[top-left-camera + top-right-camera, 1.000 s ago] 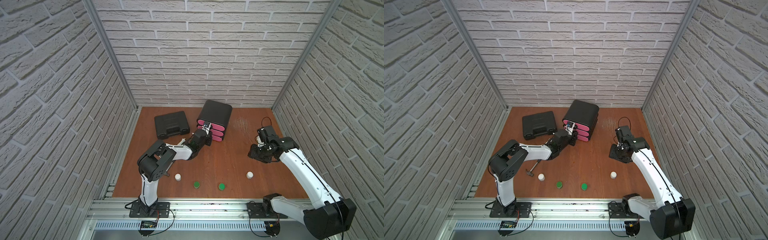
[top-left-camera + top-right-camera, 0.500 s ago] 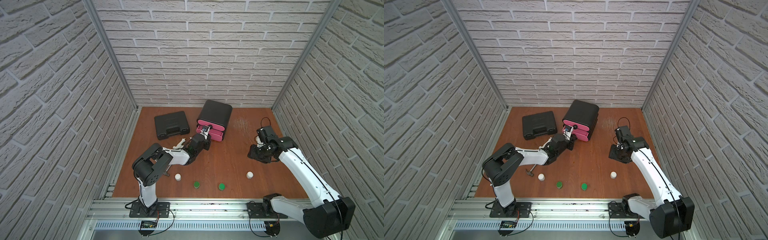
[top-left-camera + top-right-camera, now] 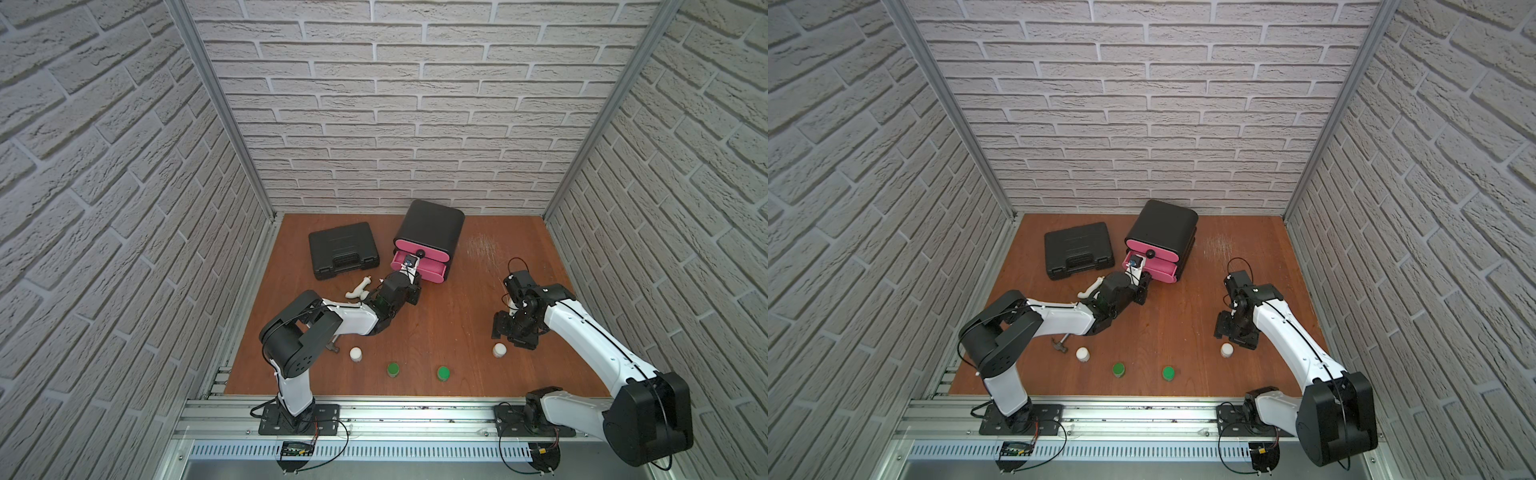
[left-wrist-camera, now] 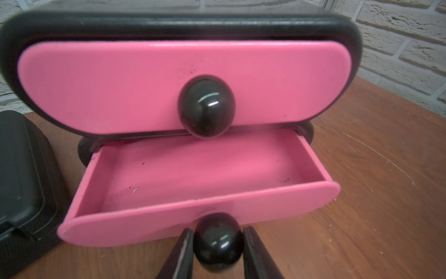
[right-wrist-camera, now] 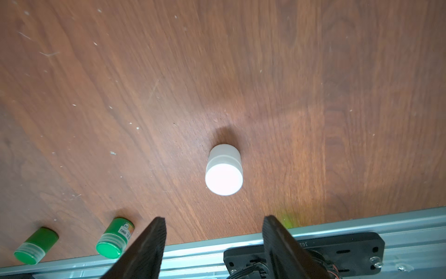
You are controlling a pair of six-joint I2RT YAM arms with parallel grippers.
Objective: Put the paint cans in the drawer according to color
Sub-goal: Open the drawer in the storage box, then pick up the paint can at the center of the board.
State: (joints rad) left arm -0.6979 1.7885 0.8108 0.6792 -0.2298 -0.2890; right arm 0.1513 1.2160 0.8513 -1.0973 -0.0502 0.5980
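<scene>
A: Now, left gripper (image 4: 218,232): fingers clamped on the knob (image 4: 218,251) of the pink drawer (image 4: 193,215). Right gripper (image 5: 213,218): fingers apart, hovering over a white can (image 5: 224,174).
B: Progress?
A: Nothing stowed. Drawer stands open, empty. On the table (image 3: 457,299): that can, a second white can (image 3: 355,353), two green cans (image 3: 393,369). No orange-yellow ones in sight.
B: Versus a second ago?
A: Drawer was shut then; right fingers were narrower; left grip unchanged.

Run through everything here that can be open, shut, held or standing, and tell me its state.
top drawer: shut.
lower drawer: pulled out, nothing visible inside.
left gripper: shut on the lower drawer's knob.
right gripper: open, holding nothing.
white paint cans: both upright, free.
green paint cans: both upright.
black case: closed.
</scene>
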